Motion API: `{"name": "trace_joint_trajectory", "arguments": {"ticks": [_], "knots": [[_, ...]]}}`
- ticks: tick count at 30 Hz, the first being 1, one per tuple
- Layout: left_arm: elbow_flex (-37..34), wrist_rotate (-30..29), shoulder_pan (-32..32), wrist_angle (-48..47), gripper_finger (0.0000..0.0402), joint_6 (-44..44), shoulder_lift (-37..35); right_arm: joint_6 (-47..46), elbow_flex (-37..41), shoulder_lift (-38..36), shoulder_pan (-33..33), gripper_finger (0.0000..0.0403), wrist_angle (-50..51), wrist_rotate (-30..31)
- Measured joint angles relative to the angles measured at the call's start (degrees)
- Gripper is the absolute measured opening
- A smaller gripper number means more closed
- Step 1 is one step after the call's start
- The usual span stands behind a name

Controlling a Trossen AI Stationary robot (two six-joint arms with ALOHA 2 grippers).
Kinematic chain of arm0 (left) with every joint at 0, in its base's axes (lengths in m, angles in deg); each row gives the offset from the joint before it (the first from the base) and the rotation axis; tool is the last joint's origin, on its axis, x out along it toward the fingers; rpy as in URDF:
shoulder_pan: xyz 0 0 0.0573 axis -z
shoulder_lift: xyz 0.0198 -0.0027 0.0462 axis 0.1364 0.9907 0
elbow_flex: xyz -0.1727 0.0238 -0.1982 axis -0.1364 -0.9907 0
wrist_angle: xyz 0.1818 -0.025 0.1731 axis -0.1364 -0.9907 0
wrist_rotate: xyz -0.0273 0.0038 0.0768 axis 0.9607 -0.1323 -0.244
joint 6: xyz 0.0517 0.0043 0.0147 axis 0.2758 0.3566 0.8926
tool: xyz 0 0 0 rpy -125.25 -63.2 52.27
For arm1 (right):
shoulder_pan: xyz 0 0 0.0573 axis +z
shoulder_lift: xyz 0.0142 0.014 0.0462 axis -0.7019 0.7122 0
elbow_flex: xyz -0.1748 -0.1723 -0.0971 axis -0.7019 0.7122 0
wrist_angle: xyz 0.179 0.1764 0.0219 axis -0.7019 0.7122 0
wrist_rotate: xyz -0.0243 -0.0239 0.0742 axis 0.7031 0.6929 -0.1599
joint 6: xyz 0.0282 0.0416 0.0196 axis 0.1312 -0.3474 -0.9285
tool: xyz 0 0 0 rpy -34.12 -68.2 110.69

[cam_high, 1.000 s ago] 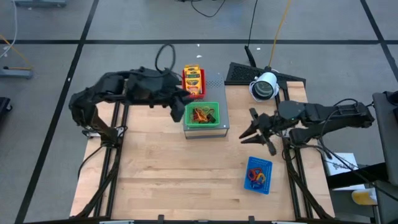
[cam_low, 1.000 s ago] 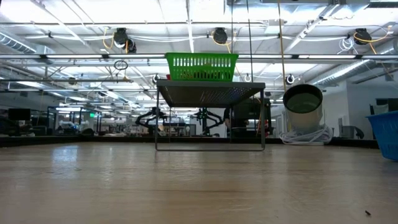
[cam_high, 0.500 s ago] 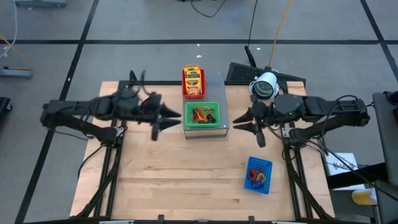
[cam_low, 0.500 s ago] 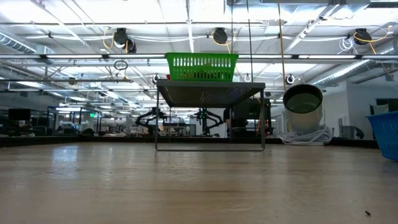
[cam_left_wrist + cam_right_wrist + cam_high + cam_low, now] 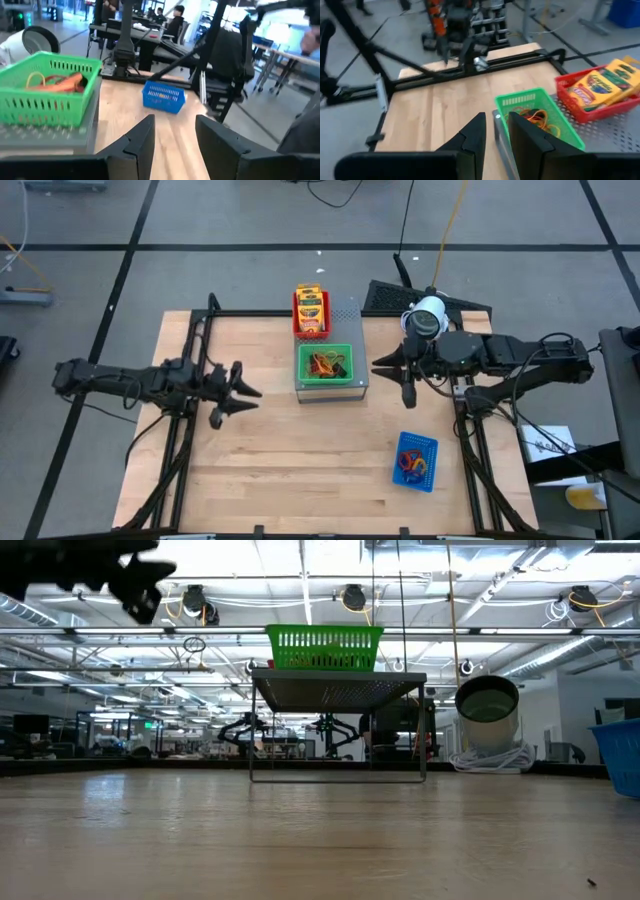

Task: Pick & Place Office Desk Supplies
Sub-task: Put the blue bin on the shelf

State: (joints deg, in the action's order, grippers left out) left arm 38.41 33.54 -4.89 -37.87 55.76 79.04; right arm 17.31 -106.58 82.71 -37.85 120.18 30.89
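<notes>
Wood table (image 5: pixel 260 470): green tray (image 5: pixel 325 363) w/ rubber bands (image 5: pixel 322 364), red tray (image 5: pixel 311 313) w/ crayon packets (image 5: pixel 311 307).

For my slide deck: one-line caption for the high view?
Both tools, left and right, hover empty and open beside the green tray.

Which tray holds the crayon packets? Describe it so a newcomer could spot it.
Find the grey perforated metal stand at the table's far edge. Two mesh trays sit on it; the red mesh tray, farther back, holds yellow-and-green crayon packets, while the green mesh tray holds rubber-band loops.
</notes>
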Motion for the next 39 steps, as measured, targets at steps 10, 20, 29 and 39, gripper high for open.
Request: {"name": "trace_joint_trajectory", "arguments": {"ticks": [10, 20, 29, 39], "knots": [[-18.5, 0.0, 1.3, 9.6, 0.0149, -0.4, -12.4, -2.8, 0.0, 0.0, 0.0, 0.0075, -0.4, 2.7], [-18.2, 0.0, 1.4, 9.4, 0.015, -9.0, -13.2, -0.8, 0.0, 0.0, 0.0, 0.0075, -0.4, 2.5], [-18.2, 0.0, 1.4, 9.4, 0.015, -10.6, -13.2, -3.4, 0.1, 0.0, 0.0, 0.0075, -3.0, 2.2], [-18.2, -0.1, 1.4, 9.4, 0.015, -10.4, -13.2, 0.5, 0.7, -1.6, 0.2, 0.0075, -3.8, 0.8]]}}
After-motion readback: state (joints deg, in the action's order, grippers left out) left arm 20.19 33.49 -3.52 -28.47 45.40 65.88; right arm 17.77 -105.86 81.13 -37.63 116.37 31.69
